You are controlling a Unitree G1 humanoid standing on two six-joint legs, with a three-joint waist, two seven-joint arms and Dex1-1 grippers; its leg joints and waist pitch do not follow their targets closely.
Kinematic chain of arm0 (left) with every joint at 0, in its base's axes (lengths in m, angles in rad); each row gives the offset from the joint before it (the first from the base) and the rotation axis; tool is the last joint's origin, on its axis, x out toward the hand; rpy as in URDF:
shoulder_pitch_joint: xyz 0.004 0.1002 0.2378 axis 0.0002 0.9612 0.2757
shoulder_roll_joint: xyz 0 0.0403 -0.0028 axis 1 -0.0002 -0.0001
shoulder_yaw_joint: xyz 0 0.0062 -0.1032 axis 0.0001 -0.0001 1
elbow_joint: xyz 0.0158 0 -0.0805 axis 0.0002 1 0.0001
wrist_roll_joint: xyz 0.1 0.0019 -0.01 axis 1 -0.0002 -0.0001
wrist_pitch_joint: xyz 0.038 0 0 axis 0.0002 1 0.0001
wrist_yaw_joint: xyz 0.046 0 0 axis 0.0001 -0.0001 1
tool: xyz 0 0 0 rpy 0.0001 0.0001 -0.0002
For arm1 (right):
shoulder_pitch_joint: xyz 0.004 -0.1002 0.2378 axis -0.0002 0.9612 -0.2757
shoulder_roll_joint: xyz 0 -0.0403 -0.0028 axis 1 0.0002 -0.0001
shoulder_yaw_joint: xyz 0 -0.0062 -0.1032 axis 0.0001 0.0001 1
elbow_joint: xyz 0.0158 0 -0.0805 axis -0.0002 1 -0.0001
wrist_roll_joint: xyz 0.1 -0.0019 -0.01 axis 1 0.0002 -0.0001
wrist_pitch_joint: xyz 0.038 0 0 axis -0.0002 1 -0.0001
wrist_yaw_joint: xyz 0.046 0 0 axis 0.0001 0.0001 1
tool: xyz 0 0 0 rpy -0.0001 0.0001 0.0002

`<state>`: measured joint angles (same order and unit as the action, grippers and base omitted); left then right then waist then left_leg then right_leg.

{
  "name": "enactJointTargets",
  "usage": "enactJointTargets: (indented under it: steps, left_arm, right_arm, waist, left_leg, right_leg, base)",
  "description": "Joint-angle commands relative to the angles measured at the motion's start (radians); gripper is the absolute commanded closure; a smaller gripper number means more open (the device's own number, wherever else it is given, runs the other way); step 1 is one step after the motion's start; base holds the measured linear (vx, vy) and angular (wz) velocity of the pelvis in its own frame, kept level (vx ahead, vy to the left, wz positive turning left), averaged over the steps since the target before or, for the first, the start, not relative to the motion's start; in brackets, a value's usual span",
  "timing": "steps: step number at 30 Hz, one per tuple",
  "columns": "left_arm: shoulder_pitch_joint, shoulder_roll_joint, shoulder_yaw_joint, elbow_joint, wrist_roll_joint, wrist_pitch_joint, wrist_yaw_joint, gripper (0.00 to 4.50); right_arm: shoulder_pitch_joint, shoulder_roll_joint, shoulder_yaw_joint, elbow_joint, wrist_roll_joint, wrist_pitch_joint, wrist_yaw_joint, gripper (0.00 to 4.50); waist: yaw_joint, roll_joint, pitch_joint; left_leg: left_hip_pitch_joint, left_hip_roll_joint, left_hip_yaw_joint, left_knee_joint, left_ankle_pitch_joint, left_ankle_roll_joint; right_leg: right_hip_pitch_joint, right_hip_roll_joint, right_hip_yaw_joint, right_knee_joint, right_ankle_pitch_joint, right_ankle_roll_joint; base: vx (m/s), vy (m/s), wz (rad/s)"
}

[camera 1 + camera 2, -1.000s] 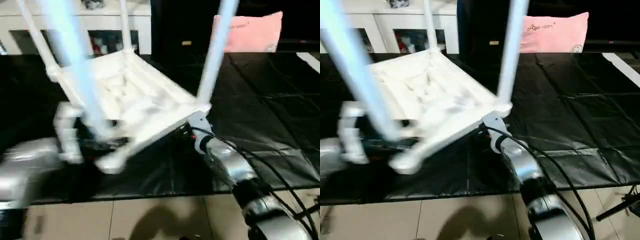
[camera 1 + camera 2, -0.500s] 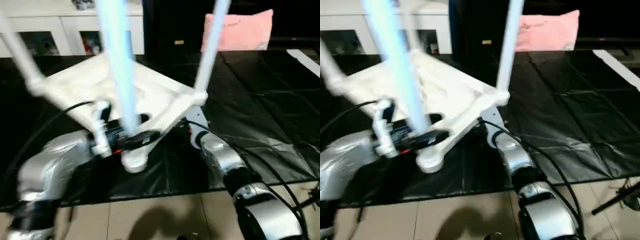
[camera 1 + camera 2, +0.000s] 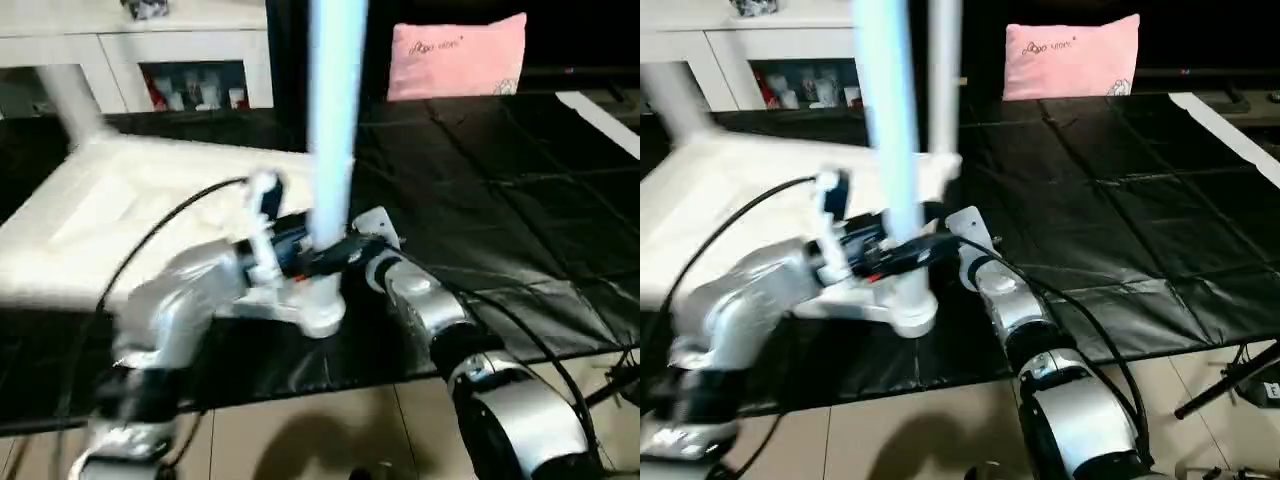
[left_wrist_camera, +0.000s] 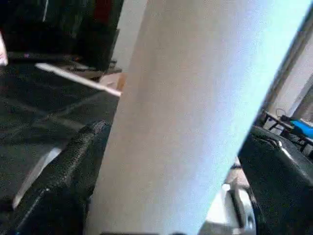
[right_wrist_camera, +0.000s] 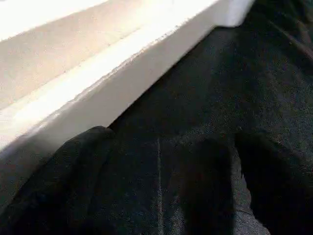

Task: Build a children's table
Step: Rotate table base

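White plastic tabletop (image 3: 130, 215) lies underside-up on black sheet (image 3: 520, 200), legs pointing up. Left gripper (image 4: 161, 147) clamped round nearest leg (image 3: 330, 130), pushing it sideways to turn the tabletop. Right gripper (image 5: 176, 186) spread, empty, beside tabletop edge.

We see the white tabletop (image 3: 750, 190) lying underside up on the black sheet (image 3: 1120, 200). A white leg (image 3: 890, 130) rises upright from its near corner socket (image 3: 910, 315), and a second leg (image 3: 943, 80) stands just behind it. Our left gripper (image 3: 905, 252) reaches across to the near leg's lower part; our right forearm (image 3: 1015, 310) stretches toward the same corner. A pink pillow (image 3: 1072, 55) and a white cabinet (image 3: 760, 60) sit beyond.
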<state>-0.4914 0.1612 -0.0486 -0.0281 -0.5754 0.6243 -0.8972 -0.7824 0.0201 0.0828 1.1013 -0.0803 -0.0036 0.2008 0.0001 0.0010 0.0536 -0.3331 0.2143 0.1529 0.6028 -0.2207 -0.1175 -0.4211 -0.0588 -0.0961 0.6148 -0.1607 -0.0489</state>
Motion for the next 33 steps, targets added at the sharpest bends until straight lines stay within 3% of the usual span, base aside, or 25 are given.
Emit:
enactJointTargets:
  steps: [1,6,10,13,15,18,20,21,22,23,24,25,26,28,31,33]
  left_arm:
    - [-0.050,-0.028,-0.034,0.023,0.031,-0.047,0.026,0.07]
    - [-0.092,-0.014,-0.020,0.145,0.141,-0.181,0.087,0.07]
    - [-0.097,-0.014,0.004,0.168,0.139,-0.204,0.096,0.07]
    - [-0.092,-0.007,0.021,0.175,0.134,-0.217,0.092,0.07]
    - [-0.068,0.025,0.023,0.174,0.141,-0.237,0.064,0.07]
    - [-0.032,0.064,0.029,0.161,0.148,-0.238,0.049,0.07]
    - [-0.010,0.088,0.029,0.152,0.157,-0.238,0.044,0.07]
    - [0.012,0.108,0.031,0.138,0.158,-0.230,0.036,0.07]
    - [0.029,0.123,0.032,0.129,0.162,-0.227,0.032,0.07]
    - [0.042,0.136,0.031,0.122,0.168,-0.227,0.028,0.07]
    - [0.087,0.184,0.017,0.095,0.189,-0.225,0.002,0.07]
    - [0.107,0.208,0.007,0.082,0.199,-0.225,-0.015,0.07]
    - [0.121,0.228,-0.003,0.074,0.208,-0.225,-0.029,0.07]
    - [0.139,0.263,-0.023,0.064,0.228,-0.229,-0.052,0.07]
    - [0.187,0.436,-0.109,0.077,0.348,-0.283,-0.143,0.07]
    - [0.185,0.470,-0.122,0.092,0.375,-0.295,-0.153,0.07]
  right_arm:
    - [-0.031,0.060,0.028,0.005,0.001,-0.029,0.029,0.00]
    - [0.008,-0.007,-0.028,0.001,0.024,-0.026,0.017,0.00]
    - [0.044,-0.031,-0.101,-0.036,0.100,0.005,0.043,0.00]
    - [0.081,-0.053,-0.143,-0.080,0.140,0.013,0.043,0.00]
    - [0.129,-0.078,-0.179,-0.154,0.167,0.026,0.026,0.00]
    - [0.177,-0.103,-0.175,-0.253,0.153,0.034,0.019,0.00]
    - [0.202,-0.126,-0.143,-0.299,0.108,-0.011,0.012,0.00]
    - [0.230,-0.139,-0.129,-0.344,0.106,-0.078,0.059,0.00]
    - [0.249,-0.143,-0.131,-0.379,0.117,-0.096,0.083,0.00]
    - [0.262,-0.141,-0.140,-0.408,0.131,-0.088,0.091,0.00]
    - [0.294,-0.146,-0.151,-0.479,0.142,-0.052,0.091,0.00]
    - [0.305,-0.153,-0.146,-0.502,0.134,-0.044,0.088,0.00]
    - [0.316,-0.160,-0.141,-0.525,0.128,-0.042,0.088,0.00]
    - [0.330,-0.164,-0.138,-0.559,0.132,-0.034,0.101,0.00]
    - [0.404,-0.225,-0.067,-0.755,0.161,0.052,0.238,0.00]
    - [0.419,-0.253,-0.041,-0.789,0.156,0.063,0.284,0.00]
  waist:
    - [0.009,0.015,-0.073]
    - [0.014,0.007,-0.073]
    - [0.021,0.007,-0.074]
    - [0.037,0.010,-0.076]
    - [0.040,0.008,-0.073]
    - [0.039,0.006,-0.071]
    - [0.039,0.007,-0.070]
    - [0.038,0.004,-0.070]
    - [0.038,0.004,-0.068]
    - [0.036,0.003,-0.066]
    - [0.036,-0.005,-0.065]
    - [0.032,0.000,-0.063]
    - [0.034,-0.006,-0.062]
    - [0.039,-0.002,-0.062]
    - [0.039,-0.002,-0.058]
    - [0.042,0.001,-0.059]
  left_leg:
    - [-0.022,-0.002,0.012,-0.059,-0.088,0.061]
    - [-0.021,-0.003,0.012,-0.058,-0.092,0.070]
    - [-0.018,0.000,0.013,-0.058,-0.076,0.078]
    - [-0.017,0.003,0.015,-0.058,-0.055,0.085]
    - [-0.018,0.001,0.015,-0.059,-0.070,0.083]
    - [-0.020,-0.002,0.015,-0.060,-0.080,0.067]
    - [-0.019,-0.003,0.015,-0.060,-0.096,0.055]
    - [-0.019,-0.006,0.016,-0.060,-0.109,0.050]
    - [-0.019,-0.006,0.017,-0.059,-0.114,0.051]
    - [-0.020,-0.005,0.015,-0.062,-0.124,0.053]
    - [-0.017,-0.004,0.015,-0.064,-0.127,0.057]
    - [-0.018,-0.005,0.014,-0.065,-0.134,0.057]
    - [-0.014,-0.004,0.015,-0.065,-0.140,0.056]
    - [-0.009,-0.002,0.014,-0.067,-0.139,0.055]
    - [-0.010,0.003,0.009,-0.075,-0.165,0.062]
    - [-0.010,0.003,0.010,-0.075,-0.146,0.059]
  right_leg:
    - [0.084,-0.062,0.051,-0.060,-0.132,-0.223]
    - [0.086,-0.062,0.052,-0.064,-0.158,-0.205]
    - [0.085,-0.063,0.054,-0.061,-0.147,-0.200]
    - [0.083,-0.064,0.054,-0.057,-0.098,-0.217]
    - [0.084,-0.063,0.054,-0.061,-0.124,-0.207]
    - [0.086,-0.062,0.053,-0.066,-0.179,-0.178]
    - [0.083,-0.063,0.051,-0.074,-0.229,-0.156]
    - [0.084,-0.062,0.050,-0.077,-0.274,-0.136]
    - [0.081,-0.061,0.050,-0.080,-0.292,-0.126]
    - [0.080,-0.060,0.049,-0.082,-0.321,-0.111]
    - [0.076,-0.058,0.050,-0.086,-0.346,-0.095]
    - [0.072,-0.056,0.048,-0.086,-0.368,-0.084]
    - [0.069,-0.055,0.047,-0.091,-0.387,-0.074]
    - [0.064,-0.056,0.050,-0.089,-0.395,-0.071]
    - [0.063,-0.056,0.051,-0.088,-0.398,-0.062]
    - [0.064,-0.058,0.053,-0.088,-0.367,-0.078]
  base:
    - [0.000,0.000,0.00]
    - [0.000,0.000,0.00]
    - [0.000,0.000,0.00]
    - [0.000,0.000,0.00]
    - [0.000,0.000,0.00]
    - [0.000,0.000,0.00]
    - [0.000,0.000,0.00]
    - [0.000,0.000,0.00]
    - [0.000,0.000,0.00]
    - [0.000,0.000,0.00]
    - [0.000,0.000,0.00]
    - [0.000,0.000,0.00]
    - [0.000,0.000,0.00]
    - [0.000,0.000,0.00]
    - [0.000,0.000,0.00]
    - [0.000,0.000,0.00]
